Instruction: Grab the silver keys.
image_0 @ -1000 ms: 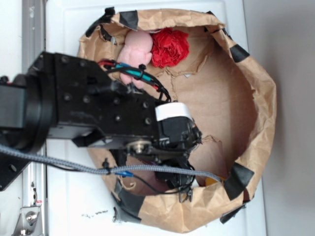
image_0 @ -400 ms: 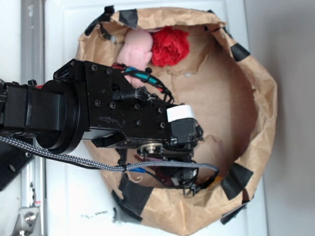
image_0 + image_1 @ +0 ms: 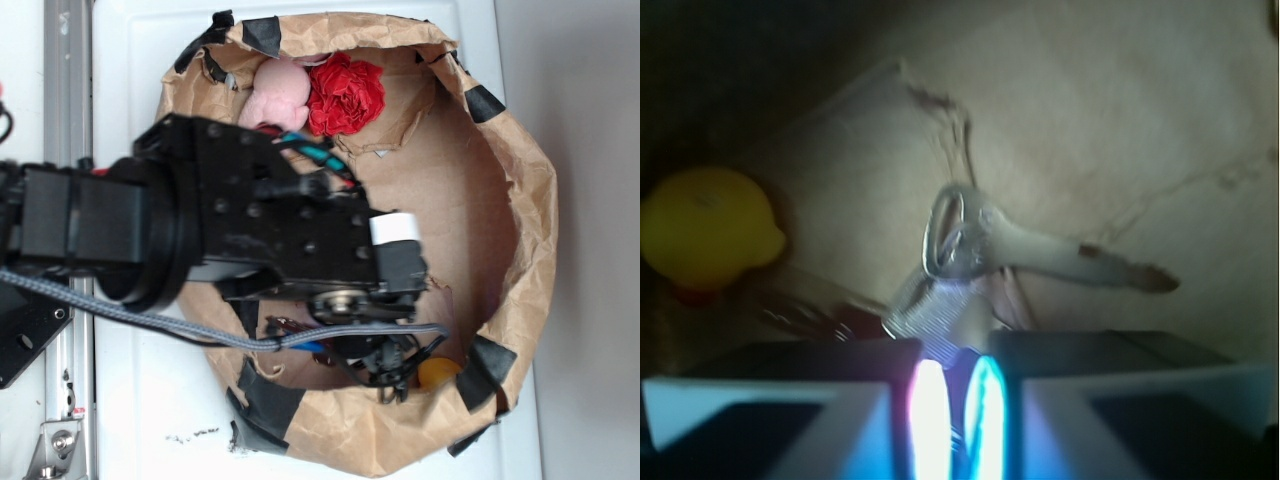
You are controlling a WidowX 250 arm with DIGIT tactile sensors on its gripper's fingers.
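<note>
Paper bag walls (image 3: 520, 230) ring the scene in the exterior view, where the black arm fills the left and centre and its tool (image 3: 385, 375) dips toward the lower edge of the bag; a yellow piece (image 3: 438, 372) sits just right of it, a red flower (image 3: 345, 93) and a pink toy (image 3: 280, 90) lie at the upper left, and the keys are hidden under the arm. Wrist view: the tool (image 3: 958, 400) is clenched on the silver keys (image 3: 970, 270) at lower centre, jaws nearly together. One pale key runs out rightward from the ring; darker keys trail lower left toward the yellow piece (image 3: 705, 225).
</note>
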